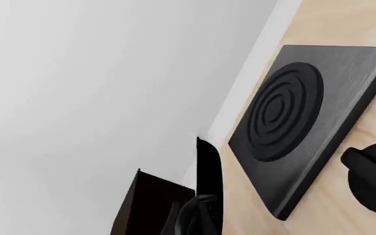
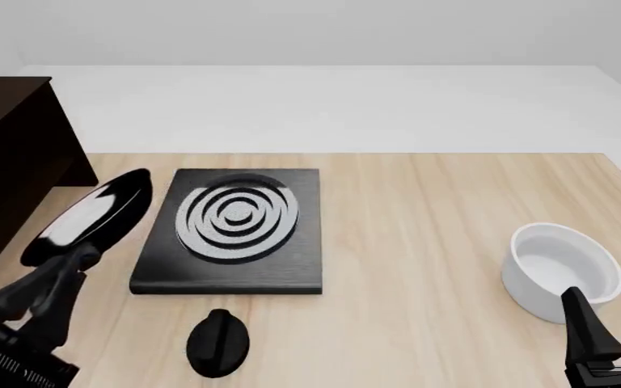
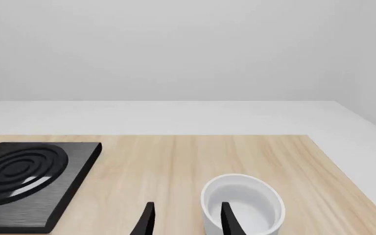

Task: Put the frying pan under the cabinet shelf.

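Worktop (image 2: 440,210) is light wood and takes up most of the front view, with a white floor and wall behind it. Next biggest is the cabinet shelf (image 2: 9,153), a dark brown box sitting at the far left edge of the worktop, its flat top cut off by the frame. Then there's the stove plate (image 2: 235,242), a black square slab with silver rings, lying flat on the left half of the worktop, not far from the cabinet shelf.

Over by the right edge is a white bowl (image 2: 564,271), upright. The frying pan (image 2: 90,214) is up off the worktop, tilted steeply on its side so the glossy inside catches the light, hanging between the cabinet shelf and the stove plate, not under the shelf yet. Its thin handle runs down into the left gripper (image 2: 68,263) at the near left corner, and the jaws are closed tight on that handle.

The right gripper (image 2: 613,323) sits low at the near right corner just beside the bowl, jaws spread apart with nothing in them; the right wrist view shows the two fingers (image 3: 147,218) apart with the bowl beyond them.

Smallest thing is a round black knob (image 2: 217,343) near the front edge, just in front of the stove plate
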Available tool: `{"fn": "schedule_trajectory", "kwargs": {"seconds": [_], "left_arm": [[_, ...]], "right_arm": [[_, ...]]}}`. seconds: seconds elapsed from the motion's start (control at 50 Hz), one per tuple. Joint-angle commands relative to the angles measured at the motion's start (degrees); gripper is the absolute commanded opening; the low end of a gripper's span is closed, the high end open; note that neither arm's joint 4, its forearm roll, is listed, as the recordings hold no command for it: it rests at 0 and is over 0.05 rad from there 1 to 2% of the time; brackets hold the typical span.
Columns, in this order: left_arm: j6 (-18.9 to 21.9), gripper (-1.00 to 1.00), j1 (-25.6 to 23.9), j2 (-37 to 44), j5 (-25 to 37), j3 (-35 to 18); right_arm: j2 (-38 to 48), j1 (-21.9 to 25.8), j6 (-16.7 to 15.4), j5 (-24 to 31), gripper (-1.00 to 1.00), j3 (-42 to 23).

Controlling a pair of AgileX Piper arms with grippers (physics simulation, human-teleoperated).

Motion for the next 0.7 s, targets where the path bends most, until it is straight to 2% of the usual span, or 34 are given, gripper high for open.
{"fn": "schedule_trajectory", "kwargs": {"seconds": [0.02,0.08,0.1,0.14,0.44,0.7], "left_arm": [[-0.6,-1.00,1.7,3.6,-6.6,1.0],[-0.5,-1.00,2.0,5.5,-8.6,1.9],[0.7,-1.00,2.4,6.6,-10.3,2.9],[-0.6,-1.00,2.4,6.9,-10.2,2.5],[-0.6,-1.00,3.3,11.8,-14.8,3.7],[-1.5,-1.00,5.0,18.2,-22.4,4.9]], "right_arm": [[0.0,0.0,0.0,0.0,1.00,0.0],[0.0,0.0,0.0,0.0,1.00,0.0],[0.0,0.0,0.0,0.0,1.00,0.0],[0.0,0.0,0.0,0.0,1.00,0.0],[0.0,0.0,0.0,0.0,1.00,0.0],[0.0,0.0,0.0,0.0,1.00,0.0]]}}
